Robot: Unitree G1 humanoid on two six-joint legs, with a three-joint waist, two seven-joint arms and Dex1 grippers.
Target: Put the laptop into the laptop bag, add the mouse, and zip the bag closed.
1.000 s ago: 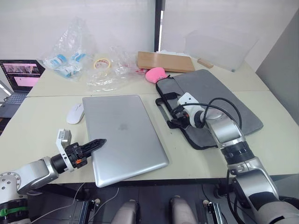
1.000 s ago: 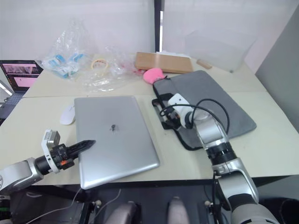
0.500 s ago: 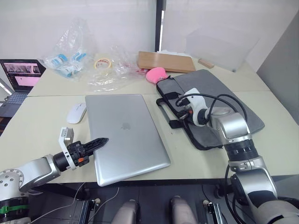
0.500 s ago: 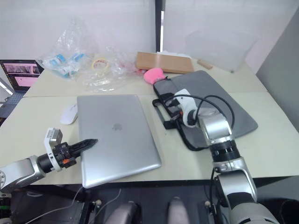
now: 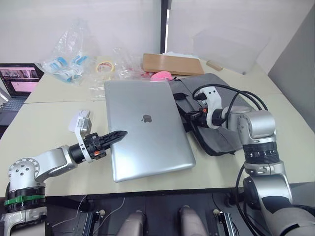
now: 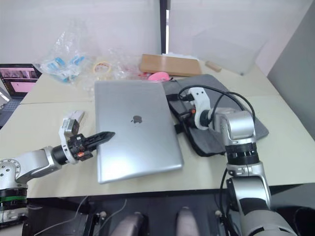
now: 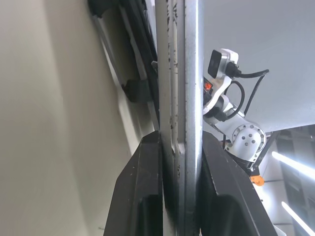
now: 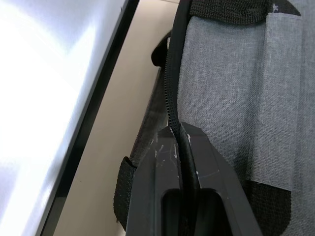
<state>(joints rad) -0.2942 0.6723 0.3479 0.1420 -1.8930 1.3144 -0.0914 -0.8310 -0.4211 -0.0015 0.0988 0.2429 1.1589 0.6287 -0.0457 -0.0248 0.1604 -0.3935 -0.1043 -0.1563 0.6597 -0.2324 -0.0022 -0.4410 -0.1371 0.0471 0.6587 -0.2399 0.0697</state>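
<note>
The big silver laptop (image 5: 147, 129) is held closed above the pale worktop (image 5: 44, 132), and its right edge is sitting over the left side of the grey laptop bag (image 5: 224, 101). The left gripper (image 5: 119, 134) is pinching the left edge of the laptop near the middle. In the left wrist view its two black fingers (image 7: 140, 191) are squeezing the thin metal edge from both sides, so it is closed tight on the laptop. The right gripper (image 5: 191, 116) is at the left edge of the bag, just beside the laptop. In the right wrist view its fingers (image 8: 162, 162) are closed on the black zip edging (image 8: 173, 88) of the bag, with the grey cloth next to it. The bag is lying flat on the right part of the worktop. The white mouse (image 5: 81, 117) is sitting on the worktop to the left of the laptop, partly hidden behind the left arm. At the back of the worktop, a pink soft thing (image 5: 161, 75) is peeking out just behind the laptop, a flat brown box (image 5: 171, 64) is lying behind that, and some crinkly clear plastic bags (image 5: 69, 56) and a roll of tape (image 5: 104, 66) are lying to the left. A small dark laptop with a pink screen (image 5: 18, 81) is sitting far off to the left.
</note>
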